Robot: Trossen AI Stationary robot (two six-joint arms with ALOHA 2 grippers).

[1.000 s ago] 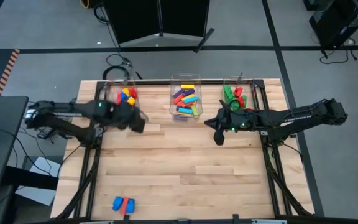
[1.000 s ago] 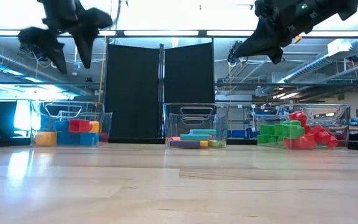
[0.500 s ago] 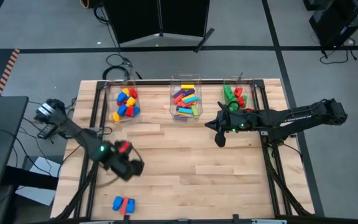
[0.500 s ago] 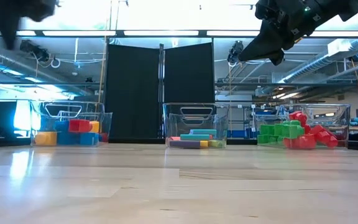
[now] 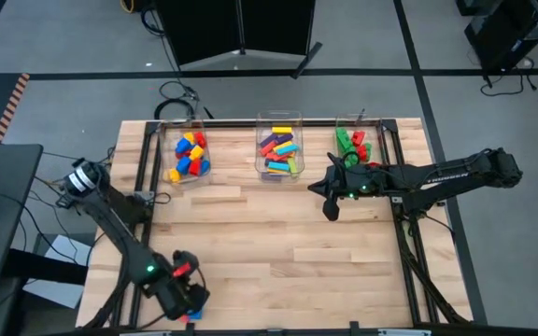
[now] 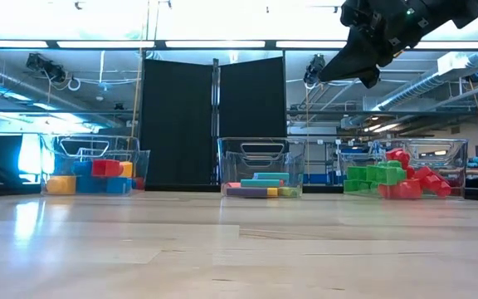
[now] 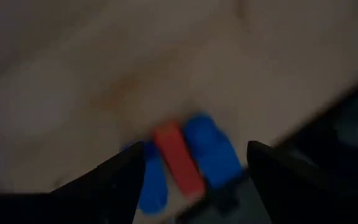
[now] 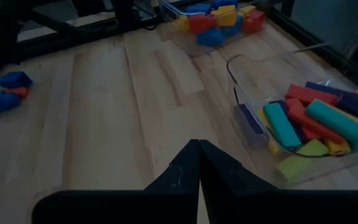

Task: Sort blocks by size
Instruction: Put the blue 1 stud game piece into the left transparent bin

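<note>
- Table (image 5: 278,252): light wood, carrying three clear bins along its far edge.
- Left bin (image 5: 187,155), middle bin (image 5: 279,147), right bin (image 5: 356,140): each holds sorted blocks (image 5: 279,149).
- Right gripper (image 5: 330,207): fingers clenched on nothing, hanging before the right bin.
- Left gripper (image 5: 187,303): fingers spread, released, over the loose blocks at the table's near-left edge.
- Loose blocks (image 7: 185,158): one red between two blue, lying on the table.
</note>
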